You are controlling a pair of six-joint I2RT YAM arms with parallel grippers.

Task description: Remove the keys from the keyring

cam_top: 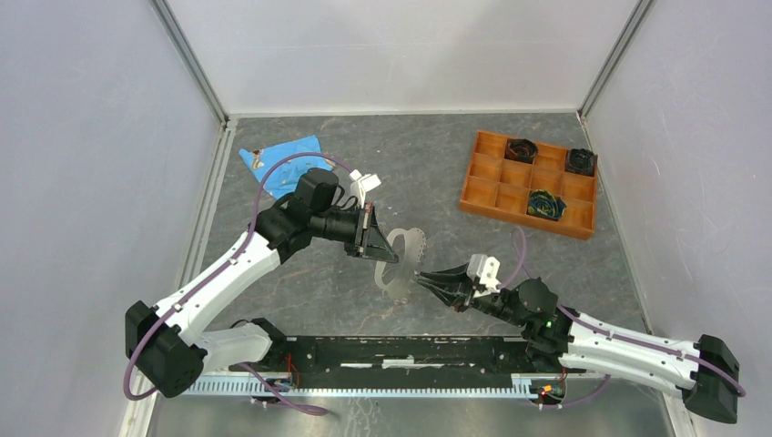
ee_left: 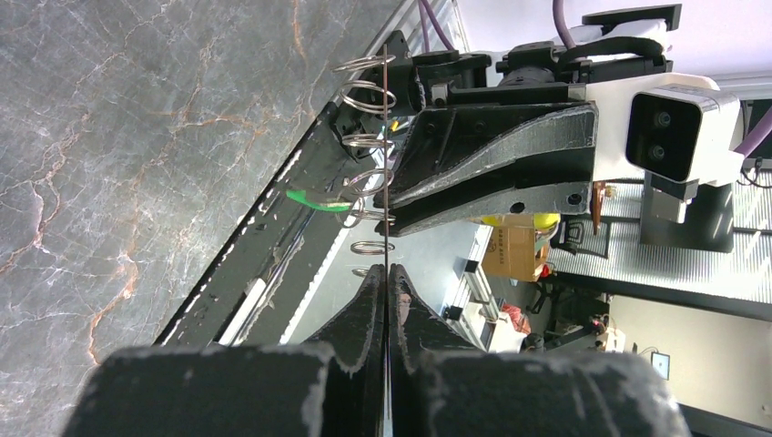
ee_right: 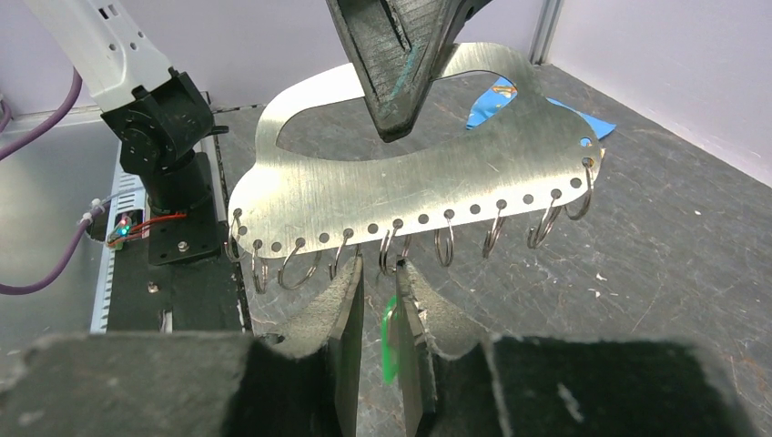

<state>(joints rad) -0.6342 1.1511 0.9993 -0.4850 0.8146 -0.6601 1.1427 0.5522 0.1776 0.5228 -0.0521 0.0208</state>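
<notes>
**Right wrist view.** The keyring (ee_right: 410, 196), a flat brushed-metal plate with an open centre, hangs in the air above the grey tabletop (ee_right: 655, 255), between the two arms. The left gripper (ee_right: 398, 127) is clenched on its upper band and holds it on edge. A row of holes runs along the lower rim, and small split rings (ee_right: 444, 246) hang from about every other one.

**Handling.** The plate looks stiff and light, so a firm pinch on the bare band should keep it from swinging. Its polished face is probably slippery. The split rings are springy wire and free to pivot, so they are likely to twist away under a push. Any key is best taken by its flat head, not by the ring.

**Position relative to the gripper.** The right gripper (ee_right: 380, 273) sits just under the lower rim, below the middle rings. Its jaws are slightly parted. The green key (ee_right: 391, 341) hangs in the gap, close against the right-hand finger, with daylight on its other side (not a visible pinch). No other keys can be made out.

**Left wrist view.** The plate appears edge-on as a thin line running out from between the closed fingers. The rings stand off to one side of it.
</notes>
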